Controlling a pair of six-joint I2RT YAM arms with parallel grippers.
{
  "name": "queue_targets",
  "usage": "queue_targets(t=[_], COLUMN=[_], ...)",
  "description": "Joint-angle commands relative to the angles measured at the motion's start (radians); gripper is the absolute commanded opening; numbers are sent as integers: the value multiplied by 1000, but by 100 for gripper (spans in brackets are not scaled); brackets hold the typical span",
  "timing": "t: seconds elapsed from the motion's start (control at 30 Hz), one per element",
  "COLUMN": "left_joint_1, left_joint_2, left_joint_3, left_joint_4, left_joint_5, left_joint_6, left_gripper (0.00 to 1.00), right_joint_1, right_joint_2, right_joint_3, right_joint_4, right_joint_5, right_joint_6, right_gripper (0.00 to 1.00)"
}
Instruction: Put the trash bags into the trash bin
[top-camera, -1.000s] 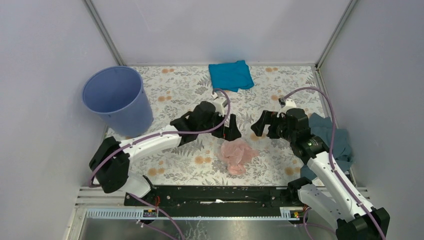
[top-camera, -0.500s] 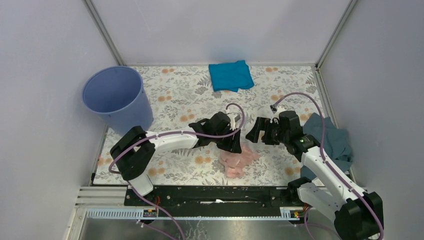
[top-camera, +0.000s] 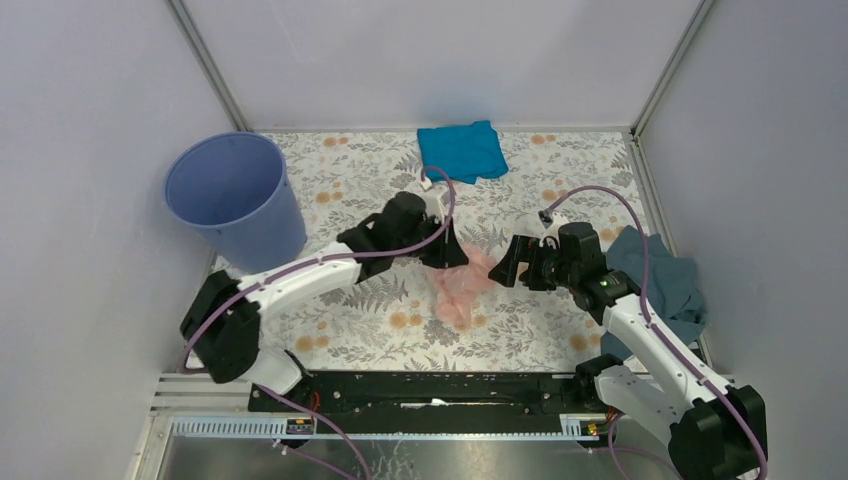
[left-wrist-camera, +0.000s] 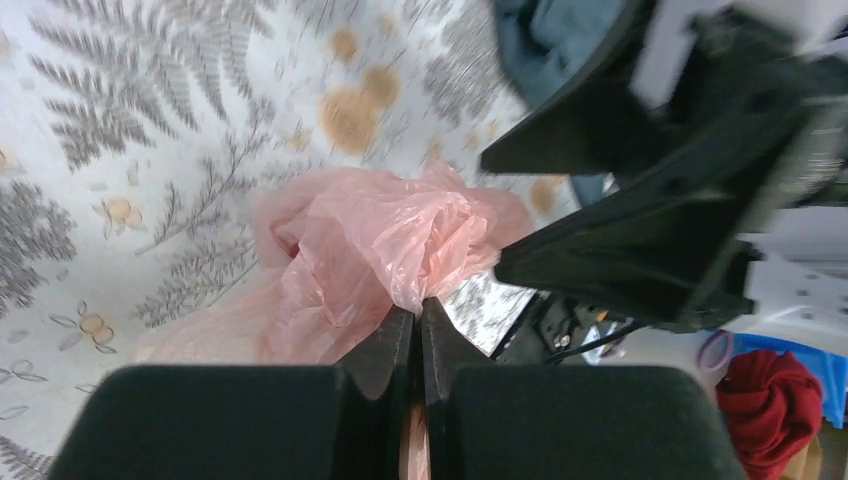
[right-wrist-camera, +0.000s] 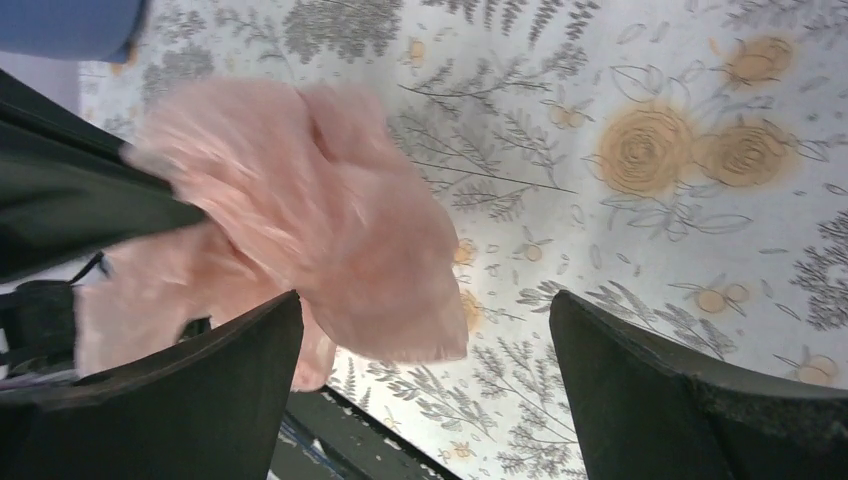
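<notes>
The pale-pink trash bag (top-camera: 460, 287) hangs crumpled above the floral table, in the middle. My left gripper (top-camera: 452, 256) is shut on the bag's upper edge; in the left wrist view the film (left-wrist-camera: 370, 240) is pinched between the closed fingertips (left-wrist-camera: 407, 330). My right gripper (top-camera: 506, 266) stands open just right of the bag. In its wrist view the bag (right-wrist-camera: 300, 190) hangs before the wide-apart fingers (right-wrist-camera: 230, 370) without touching them. The lavender-blue trash bin (top-camera: 235, 195) stands upright at the back left, far from both grippers.
A bright blue folded cloth (top-camera: 460, 150) lies at the back middle. A grey-blue cloth (top-camera: 662, 275) is heaped at the right edge, behind my right arm. Walls enclose the table on three sides. A black rail (top-camera: 430, 390) runs along the near edge.
My left gripper came down on the bag, shut on it and lifted it up and back to the left. My right gripper moved in towards the bag and stayed open.
</notes>
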Motion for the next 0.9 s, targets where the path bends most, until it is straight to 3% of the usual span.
queue_targets(t=[0.0, 0.17, 0.37, 0.43, 0.5, 0.6, 0.63, 0.67, 0.8, 0.87], left_joint_1=[16, 17, 17, 17, 18, 17, 18, 19, 25, 36], left_joint_2=[-147, -215, -265, -274, -284, -312, -324, -336, -399, -435], left_joint_3=[-20, -35, -60, -60, -59, -57, -57, -57, -70, -93], left_joint_4=[130, 155, 204, 207, 203, 198, 194, 188, 178, 193], left_joint_5=[31, 2, 29, 31, 29, 13, 3, -11, -90, -147], left_joint_6=[42, 71, 76, 80, 87, 102, 109, 117, 140, 121], left_gripper=[5, 3, 2, 2, 3, 14, 18, 27, 69, 81], right_joint_1=[-2, -2, -3, -2, -2, -2, -2, -3, -2, -4], right_joint_2=[-35, -72, -77, -82, -85, -83, -81, -79, -102, -131], right_joint_3=[-5, -30, -30, -28, -26, -26, -26, -24, -24, -34], right_joint_4=[139, 324, 485, 515, 536, 533, 524, 502, 422, 417], right_joint_5=[-140, -260, -237, -208, -195, -182, -179, -179, -150, -130], right_joint_6=[39, 118, 223, 243, 248, 250, 250, 245, 212, 221], right_gripper=[100, 100, 98, 88, 65, 19, 6, 0, 0, 0])
